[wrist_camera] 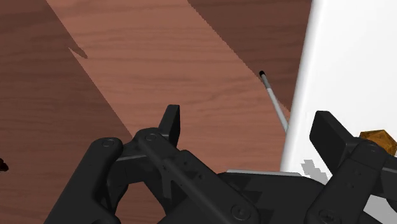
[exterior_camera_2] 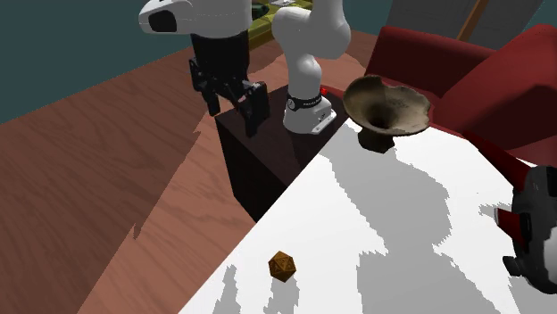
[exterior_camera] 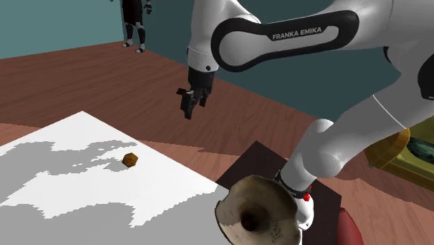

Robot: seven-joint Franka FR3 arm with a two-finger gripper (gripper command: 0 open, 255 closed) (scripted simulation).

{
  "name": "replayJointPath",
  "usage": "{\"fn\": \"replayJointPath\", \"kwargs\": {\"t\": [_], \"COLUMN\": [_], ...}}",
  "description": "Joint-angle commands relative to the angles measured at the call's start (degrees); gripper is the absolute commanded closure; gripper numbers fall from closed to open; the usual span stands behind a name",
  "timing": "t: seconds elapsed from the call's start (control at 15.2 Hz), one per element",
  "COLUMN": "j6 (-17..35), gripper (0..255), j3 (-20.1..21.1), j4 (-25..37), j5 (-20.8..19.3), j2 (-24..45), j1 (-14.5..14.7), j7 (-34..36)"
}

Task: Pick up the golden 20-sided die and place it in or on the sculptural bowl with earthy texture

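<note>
Die [exterior_camera: 129,159] sits on the table [exterior_camera: 69,143], well below and aside of the gripper [exterior_camera: 195,106], which hangs wide open and empty, ready for an approach.

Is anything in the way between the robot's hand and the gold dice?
No, nothing visible. The open gripper hangs in free air, and the die sits alone on the white table.
</note>
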Motion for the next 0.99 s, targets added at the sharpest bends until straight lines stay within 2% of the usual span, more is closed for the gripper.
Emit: {"fn": "replayJointPath", "kwargs": {"t": [0.0,0.4,0.92], "j6": [2.17,6.42,8.75], "gripper": [0,0,0], "j3": [1.74,6.64,10.21], "j4": [1.28,8.11,20.88], "j5": [-0.23,-3.27,-11.45], "j2": [3.46,15.02,32.10], "j1": [0.42,1.82,6.05], "j7": [1.94,8.78,18.68]}}
